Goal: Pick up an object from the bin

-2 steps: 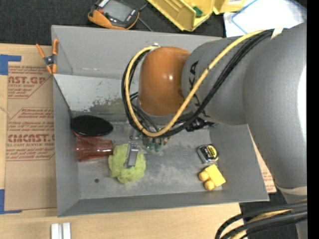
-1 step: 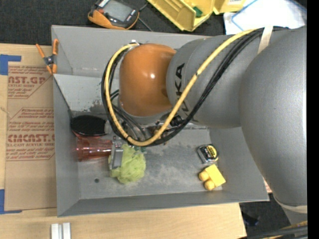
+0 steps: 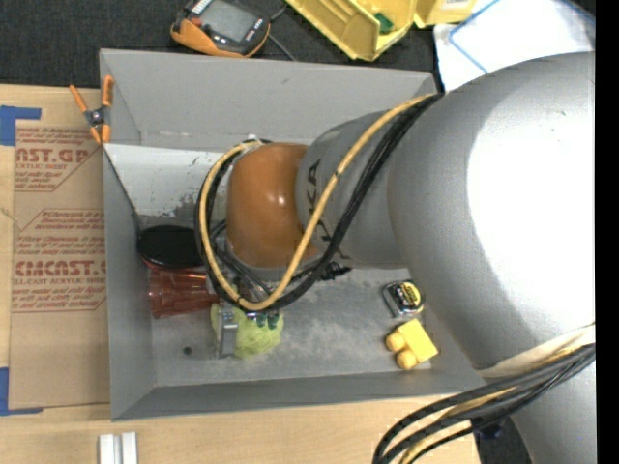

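Gripper (image 3: 229, 332) was low in lower-left of grey metal bin (image 3: 124, 336), touching fuzzy yellow-green soft lump (image 3: 257, 334); open or closed, couldn't tell. Reddish translucent plastic cup (image 3: 177, 294) just beside. Advice: centre on lump, clear cup, lift straight.

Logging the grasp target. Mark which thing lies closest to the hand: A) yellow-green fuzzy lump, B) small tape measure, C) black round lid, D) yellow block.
A: the hand sits right beside the yellow-green fuzzy lump near the bin's front wall; the yellow block and small tape measure lie well off to the view's right.
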Controlling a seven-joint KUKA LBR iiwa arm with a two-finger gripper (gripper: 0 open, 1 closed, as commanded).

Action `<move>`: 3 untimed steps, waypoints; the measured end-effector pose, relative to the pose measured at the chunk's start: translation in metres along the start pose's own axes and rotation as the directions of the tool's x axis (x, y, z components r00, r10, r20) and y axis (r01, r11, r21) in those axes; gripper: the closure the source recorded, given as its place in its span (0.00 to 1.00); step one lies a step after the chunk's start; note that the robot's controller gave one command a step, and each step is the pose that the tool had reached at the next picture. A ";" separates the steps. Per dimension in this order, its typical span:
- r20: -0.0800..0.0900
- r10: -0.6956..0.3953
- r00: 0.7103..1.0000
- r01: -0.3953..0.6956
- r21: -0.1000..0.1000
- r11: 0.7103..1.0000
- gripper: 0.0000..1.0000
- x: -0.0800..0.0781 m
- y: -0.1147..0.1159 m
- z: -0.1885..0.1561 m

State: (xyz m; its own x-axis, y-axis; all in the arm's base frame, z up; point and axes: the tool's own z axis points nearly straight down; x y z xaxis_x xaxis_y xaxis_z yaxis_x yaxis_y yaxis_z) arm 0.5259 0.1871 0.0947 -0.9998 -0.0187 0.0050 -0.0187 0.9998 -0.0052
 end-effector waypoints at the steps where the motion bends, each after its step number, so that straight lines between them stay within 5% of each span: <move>1: 0.041 -0.035 0.999 0.036 -0.017 0.999 0.00 -0.040 0.026 -0.052; 2: 0.038 -0.020 0.999 0.020 -0.016 1.000 0.00 -0.038 0.022 -0.035; 3: 0.042 -0.356 0.933 0.357 0.002 0.934 1.00 -0.018 0.038 0.025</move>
State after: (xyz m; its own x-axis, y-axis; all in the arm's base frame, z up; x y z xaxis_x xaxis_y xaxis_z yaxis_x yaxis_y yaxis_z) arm 0.5435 0.2254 0.0699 -0.9267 -0.3740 -0.0359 -0.3741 0.9274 -0.0047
